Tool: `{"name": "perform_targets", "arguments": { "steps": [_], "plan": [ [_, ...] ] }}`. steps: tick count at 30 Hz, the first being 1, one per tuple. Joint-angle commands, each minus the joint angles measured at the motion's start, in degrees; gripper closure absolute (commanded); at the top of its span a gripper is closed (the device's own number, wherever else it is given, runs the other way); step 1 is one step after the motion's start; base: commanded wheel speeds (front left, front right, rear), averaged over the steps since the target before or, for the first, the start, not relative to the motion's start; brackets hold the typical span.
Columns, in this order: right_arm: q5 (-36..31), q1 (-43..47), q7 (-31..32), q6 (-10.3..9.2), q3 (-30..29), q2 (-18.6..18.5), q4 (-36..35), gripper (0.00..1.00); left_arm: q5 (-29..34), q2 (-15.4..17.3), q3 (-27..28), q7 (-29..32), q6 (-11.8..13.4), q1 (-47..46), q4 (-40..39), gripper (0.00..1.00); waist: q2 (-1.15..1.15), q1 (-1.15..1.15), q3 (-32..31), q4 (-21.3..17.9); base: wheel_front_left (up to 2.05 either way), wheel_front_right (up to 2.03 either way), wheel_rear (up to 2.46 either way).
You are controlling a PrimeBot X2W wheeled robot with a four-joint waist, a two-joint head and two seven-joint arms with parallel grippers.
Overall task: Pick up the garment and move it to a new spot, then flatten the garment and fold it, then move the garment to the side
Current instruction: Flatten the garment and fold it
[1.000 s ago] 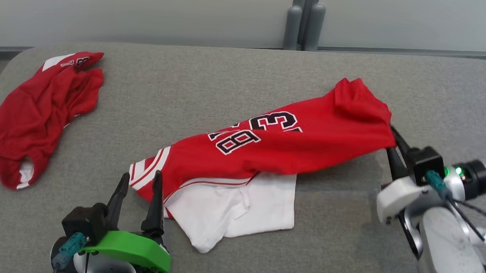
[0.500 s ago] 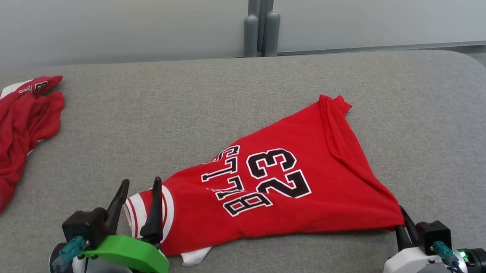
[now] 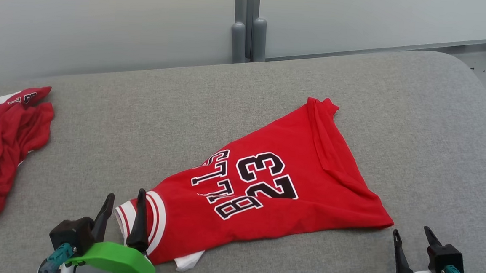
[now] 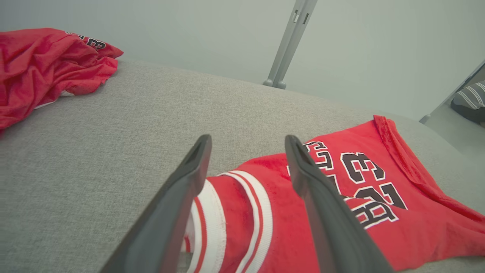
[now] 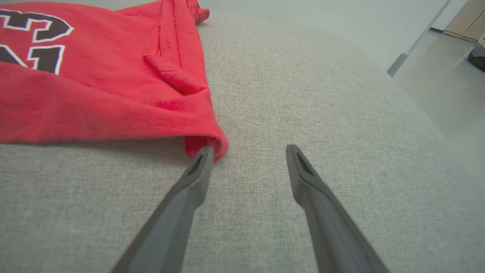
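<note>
Head view, garment: The red garment (image 3: 265, 184) lay spread on the grey desk (image 3: 143, 117), number side up, between the two hands. A white layer (image 3: 186, 264) peeked from under its near edge.
Head view, hands: The left hand (image 3: 124, 197) had its fingers apart at the striped trim (image 3: 153, 219). The right hand (image 3: 411, 232) had its fingers apart and empty, just beside the garment's near right corner (image 3: 383, 223).
Head view, aside: The other red garment (image 3: 2, 147) sat crumpled, well apart on the left.
Left wrist view: The left hand (image 4: 247, 138) straddled the striped trim (image 4: 235, 212), holding nothing. Whether it touched the cloth could not be told.
Right wrist view: The right hand (image 5: 250, 148) was spread wide. One fingertip was against the rolled corner (image 5: 212, 142) without pinching it.
Handling: It looked light, limp and prone to wrinkling. It would likely sag and drag rather than hold any shape.
Where to hold: The thicker trim and the hemmed corner seemed the best places to pinch, one per hand, so the cloth stays taut.
</note>
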Motion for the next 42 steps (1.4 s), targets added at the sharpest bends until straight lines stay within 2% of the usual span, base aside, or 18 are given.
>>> {"name": "perform_targets", "arguments": {
  "steps": [1,10,14,21,22,23,24,28,34,42],
  "plan": [
    [0.00,1.05,-0.20,-0.02,-0.67,-0.17,-0.78,0.00,-0.13,0.67,0.48,-0.23,-0.01,-0.15,0.63,0.00,0.27,0.00,-0.31,-0.33,0.00,0.00,0.00],
    [-1.35,4.36,-0.20,-0.02,-5.27,-0.89,-10.63,0.00,0.17,2.59,-1.59,5.08,-2.19,-5.25,8.09,0.00,0.27,0.00,-0.81,-2.86,0.00,0.00,0.00],
    [-1.25,4.26,-0.20,-0.02,-4.55,-0.61,-14.01,0.00,0.69,3.73,-2.42,8.48,-1.63,-6.99,12.46,0.00,0.27,0.00,-0.56,-3.90,0.00,0.00,0.00],
    [-1.19,4.56,0.27,-0.02,-3.56,-0.22,-16.40,0.00,-1.69,2.95,-3.54,12.89,-3.15,-7.22,15.69,0.00,0.27,0.00,0.08,-4.56,0.00,0.00,0.00],
    [-1.10,4.57,0.25,-0.02,-3.44,-0.21,-16.60,0.00,-2.08,2.72,-3.65,13.14,-3.45,-7.32,16.06,0.03,0.27,0.00,0.19,-4.63,0.00,0.00,0.00],
    [-1.02,4.55,0.35,-0.02,-3.32,-0.17,-16.75,0.00,-2.43,2.47,-3.64,13.27,-3.70,-7.52,16.46,0.15,0.27,0.00,0.30,-4.71,0.00,0.00,0.00],
    [-0.94,4.51,0.43,-0.02,-3.17,-0.13,-16.85,0.00,-2.70,2.12,-3.64,13.31,-3.82,-7.77,16.88,0.39,0.27,0.00,0.41,-4.79,0.00,0.00,0.00],
    [-0.69,4.01,0.56,-0.02,-2.64,-0.04,-17.31,0.00,-3.52,1.22,-3.05,11.65,-4.81,-9.21,18.13,1.00,0.27,0.00,0.88,-5.04,0.00,0.00,0.00],
    [-0.51,3.28,0.50,-0.02,-2.27,0.01,-17.74,0.00,-3.69,0.46,-2.22,8.08,-5.81,-11.20,19.57,1.00,0.27,0.00,1.35,-5.14,0.00,0.00,0.00],
    [0.63,2.04,0.33,-0.02,-1.38,0.00,-17.83,0.00,-1.08,2.10,-1.39,2.87,-6.31,-18.22,22.17,1.00,0.27,0.00,2.66,-5.91,0.00,0.00,0.00]
  ]
}}
